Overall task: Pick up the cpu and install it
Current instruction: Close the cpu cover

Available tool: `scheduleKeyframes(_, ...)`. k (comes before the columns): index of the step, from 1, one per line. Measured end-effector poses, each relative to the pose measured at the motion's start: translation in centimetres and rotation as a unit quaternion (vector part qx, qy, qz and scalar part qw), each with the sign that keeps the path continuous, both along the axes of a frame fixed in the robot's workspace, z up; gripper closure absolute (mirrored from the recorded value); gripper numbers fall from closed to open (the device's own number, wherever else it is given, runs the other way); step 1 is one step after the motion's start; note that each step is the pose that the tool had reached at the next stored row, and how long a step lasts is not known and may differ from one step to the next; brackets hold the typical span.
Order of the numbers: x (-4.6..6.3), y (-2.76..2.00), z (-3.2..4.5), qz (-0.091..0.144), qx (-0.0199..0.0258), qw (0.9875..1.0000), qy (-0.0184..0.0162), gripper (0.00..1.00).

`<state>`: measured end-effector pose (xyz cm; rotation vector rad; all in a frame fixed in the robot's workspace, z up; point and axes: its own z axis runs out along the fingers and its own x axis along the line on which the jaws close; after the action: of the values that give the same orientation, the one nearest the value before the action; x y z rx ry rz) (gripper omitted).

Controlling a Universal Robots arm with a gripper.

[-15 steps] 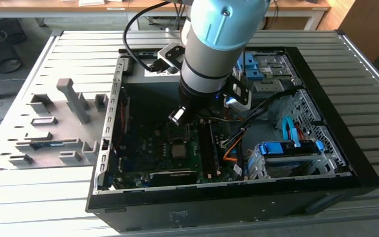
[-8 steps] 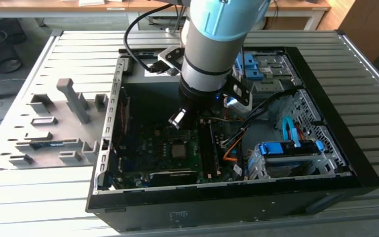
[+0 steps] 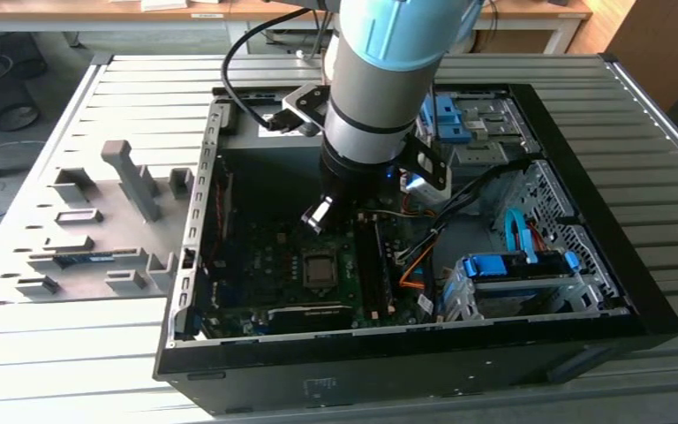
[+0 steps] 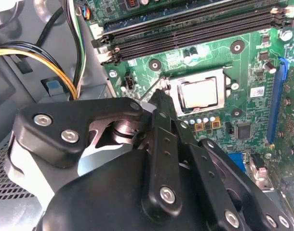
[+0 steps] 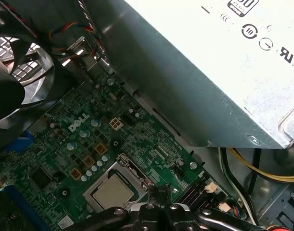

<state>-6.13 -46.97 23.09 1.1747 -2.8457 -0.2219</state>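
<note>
One cpu sits in the motherboard's socket; tool closed, empty.

The arm is cut off by the exterior view's upper edge and hides the case interior behind it. In the second wrist view, the gripper linkage covers the motherboard beside the cpu. Jaw state is indeterminate.

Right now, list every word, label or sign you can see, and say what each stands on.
White label on the grey metal box: black round signs and symbols, cut off at the edge; no whole word reads.
Motherboard: a white brand logo; the other white markings are too small to read.
Cpu: no legible print.
</note>
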Motion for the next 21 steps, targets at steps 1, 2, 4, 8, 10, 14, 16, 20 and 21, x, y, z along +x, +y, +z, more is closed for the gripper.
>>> scheduleKeyframes(1, 0.0, 0.00, 0.00, 0.000, 0.0000, 1.0000, 0.0000, 0.90)
scheduleKeyframes(2, 0.0, 0.00, 0.00, 0.000, -0.0002, 1.0000, 0.0000, 0.90)
scheduleKeyframes(4, 0.0, -0.04, 0.00, 0.000, -0.0007, 1.0000, 0.0000, 0.90)
scheduleKeyframes(8, 0.0, -0.11, -0.15, 0.000, -0.0007, 1.0000, 0.0000, 0.90)
scheduleKeyframes(10, 0.0, -0.13, -0.27, 0.000, -0.0009, 1.0000, 0.0000, 0.90)
scheduleKeyframes(14, 0.0, -0.18, -0.28, 0.004, -0.0009, 1.0000, 0.0000, 0.90)
scheduleKeyframes(16, 0.2, -0.19, -0.24, 0.004, -0.0009, 1.0000, 0.0001, 0.90)
scheduleKeyframes(20, 0.3, -0.19, 1.21, 0.004, 0.0000, 1.0000, 0.0001, 0.90)
scheduleKeyframes(21, 0.3, -0.19, 1.66, 0.004, 0.0000, 1.0000, 0.0001, 0.90)
